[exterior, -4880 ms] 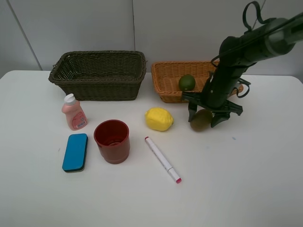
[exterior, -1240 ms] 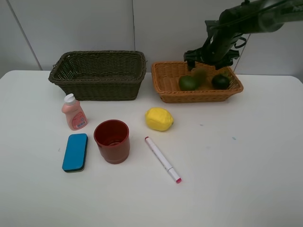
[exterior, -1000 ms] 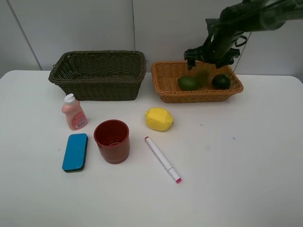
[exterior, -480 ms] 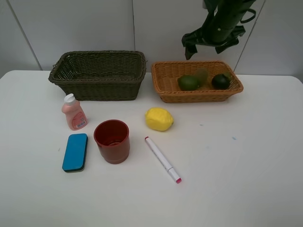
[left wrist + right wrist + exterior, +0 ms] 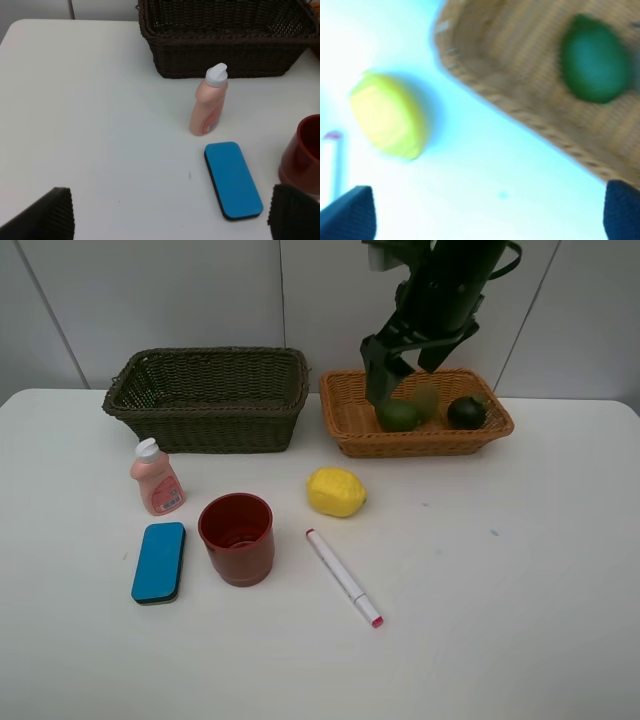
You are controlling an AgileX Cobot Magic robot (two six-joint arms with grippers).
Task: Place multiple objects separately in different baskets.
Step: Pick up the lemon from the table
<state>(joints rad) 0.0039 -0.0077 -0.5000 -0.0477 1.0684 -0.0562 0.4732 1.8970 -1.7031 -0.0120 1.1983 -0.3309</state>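
In the exterior high view my right gripper (image 5: pixel 405 352) hangs open and empty above the left part of the light tan basket (image 5: pixel 345 412). That basket holds the green lime (image 5: pixel 398 416), the kiwi (image 5: pixel 428 400) and the dark mangosteen (image 5: pixel 466 412). The right wrist view is blurred; it shows the lemon (image 5: pixel 387 120), the lime (image 5: pixel 594 65) and the gripper (image 5: pixel 485 212). On the table lie the lemon (image 5: pixel 336 491), red cup (image 5: pixel 237 537), marker (image 5: pixel 344 577), pink bottle (image 5: pixel 155 478) and blue eraser (image 5: pixel 159 560). My left gripper (image 5: pixel 167 217) is open high over the table.
The dark olive basket (image 5: pixel 205 395) stands at the back left with nothing visible inside. The white table's front and right side (image 5: pixel 500 620) carry nothing. A grey wall runs behind the baskets.
The right gripper let the kiwi go into the tan basket, rose, then swung left and down over the basket's left end. The kiwi stays beside the lime.
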